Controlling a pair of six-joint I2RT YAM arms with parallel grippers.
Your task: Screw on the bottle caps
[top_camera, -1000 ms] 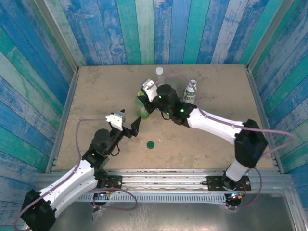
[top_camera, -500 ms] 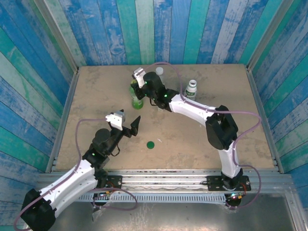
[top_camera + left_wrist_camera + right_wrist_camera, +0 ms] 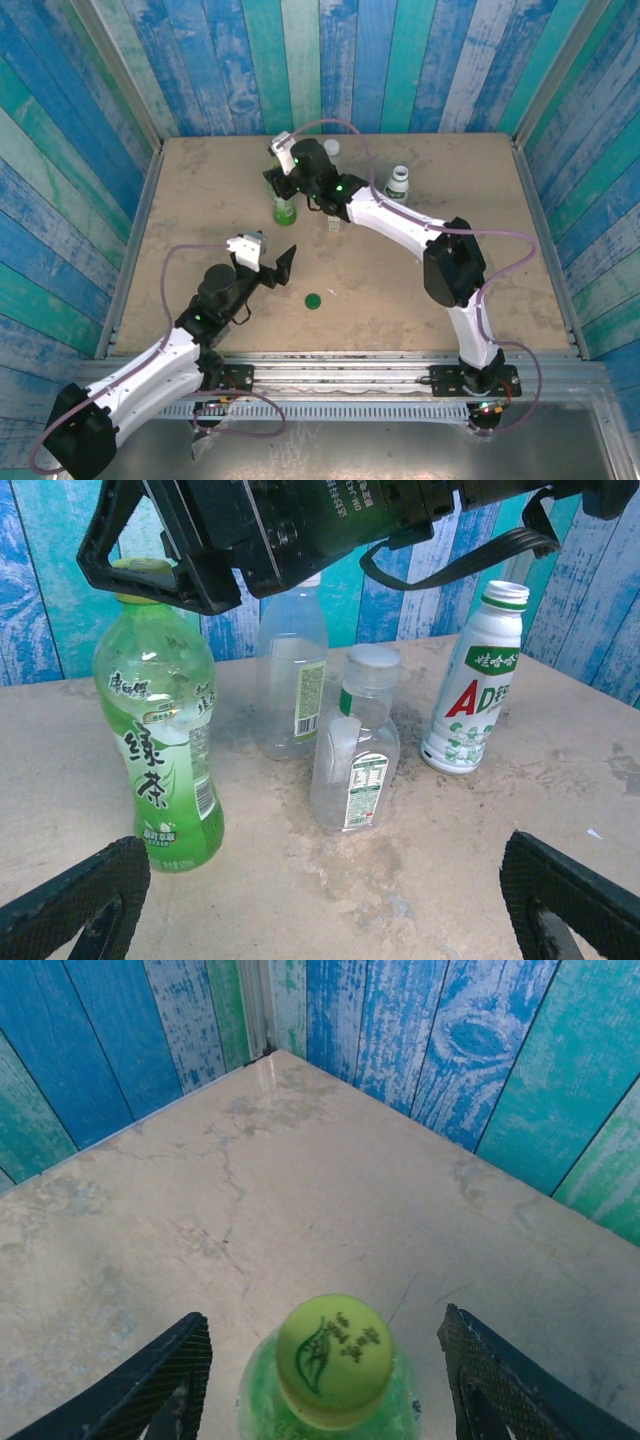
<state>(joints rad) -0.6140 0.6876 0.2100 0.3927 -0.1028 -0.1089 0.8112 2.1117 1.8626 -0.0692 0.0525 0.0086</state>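
Yellow-green cap [image 3: 334,1360], leaf logo on top, sits on the green bottle [image 3: 160,750] lettered in Chinese, upright on the mottled beige table [image 3: 450,290] inside blue-green plank walls [image 3: 400,60]; right gripper [image 3: 322,1316] jaws released either side of it, left gripper [image 3: 320,880] spread wide; white bottle [image 3: 470,695] reads "AD".

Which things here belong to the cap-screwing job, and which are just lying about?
Job in hand:
- green bottle, wearing the yellow-green cap
- front clear bottle, white cap on
- rear clear bottle
- white labelled bottle, neck open
- loose dark green cap

Lying about:
- small white scrap beside the dark green cap
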